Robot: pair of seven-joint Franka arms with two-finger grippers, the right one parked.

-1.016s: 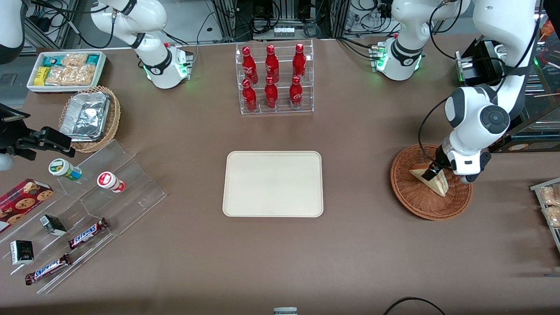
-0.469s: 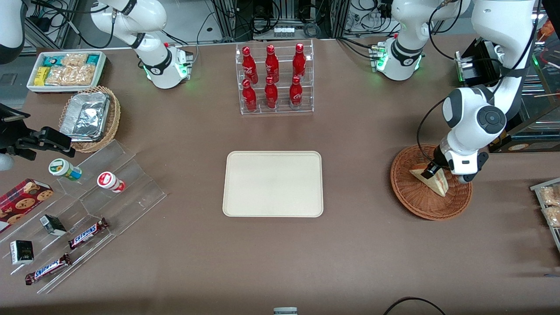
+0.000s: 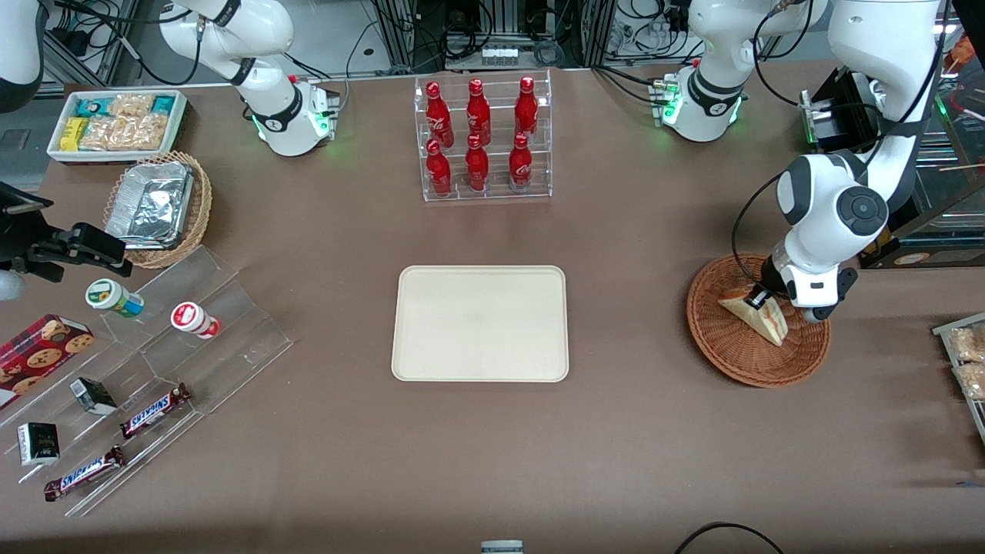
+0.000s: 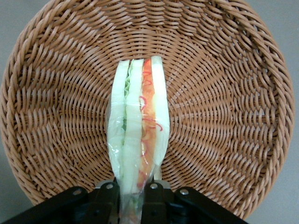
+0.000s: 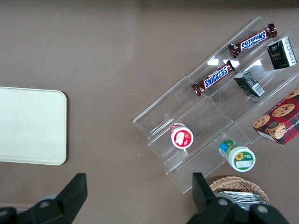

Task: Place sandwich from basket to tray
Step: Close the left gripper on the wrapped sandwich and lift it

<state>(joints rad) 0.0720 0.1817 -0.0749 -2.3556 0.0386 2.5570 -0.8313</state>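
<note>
Gripping the sandwich [image 4: 137, 135] by one end, my gripper [image 4: 133, 193] has its two fingers [image 4: 110, 196] pressed against the wrapped wedge's flat sides, filling edge facing up. The sandwich sits in the basket [image 4: 224, 93], over its woven floor. In the front view my gripper [image 3: 760, 298] is low over the basket [image 3: 731, 354], well apart from the tray [image 3: 480, 323] at mid-table.
</note>
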